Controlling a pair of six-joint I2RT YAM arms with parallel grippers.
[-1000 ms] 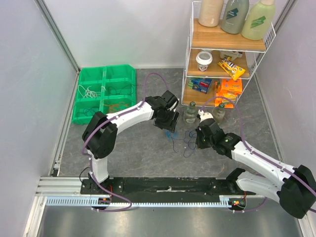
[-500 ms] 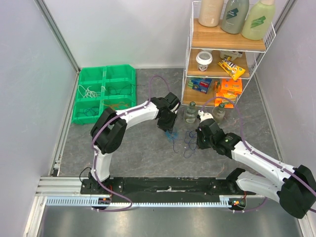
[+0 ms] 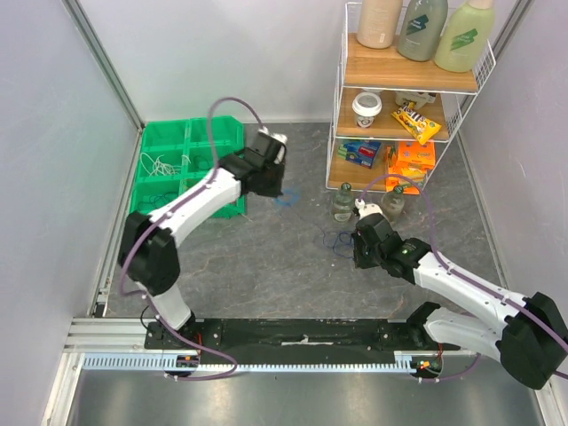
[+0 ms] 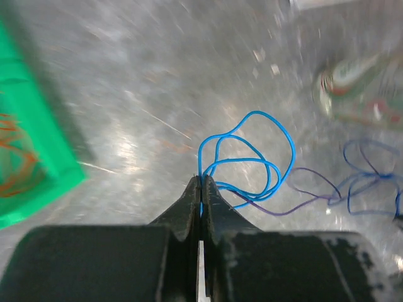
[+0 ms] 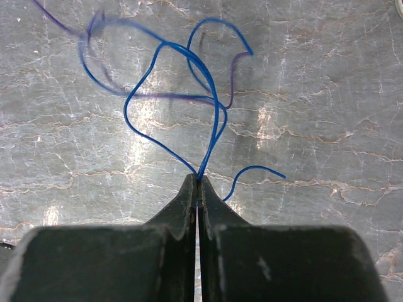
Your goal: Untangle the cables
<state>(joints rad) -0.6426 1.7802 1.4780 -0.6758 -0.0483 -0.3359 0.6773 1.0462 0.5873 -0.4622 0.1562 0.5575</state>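
A light blue cable (image 4: 252,165) hangs in loops from my left gripper (image 4: 201,182), whose jaws are pressed together on it. From above, that gripper (image 3: 277,190) is lifted beside the green bin, and the light blue cable (image 3: 286,199) dangles at its tip. My right gripper (image 5: 199,179) is shut on dark blue cables (image 5: 189,94) that curl over the grey floor. In the top view the right gripper (image 3: 355,241) sits low at the centre, with the dark blue cables (image 3: 337,240) just left of it. A thin purple wire (image 4: 302,195) trails between the two bundles.
A green divided bin (image 3: 186,169) at the back left holds white, orange and dark cables. A wire shelf rack (image 3: 404,98) with snacks and bottles stands at the back right. Two small bottles (image 3: 343,204) (image 3: 393,202) stand on the floor before it.
My left gripper has shut on the light blue cable and carried it up and left, away from the dark blue bundle towards the green bin. The right arm has held still.
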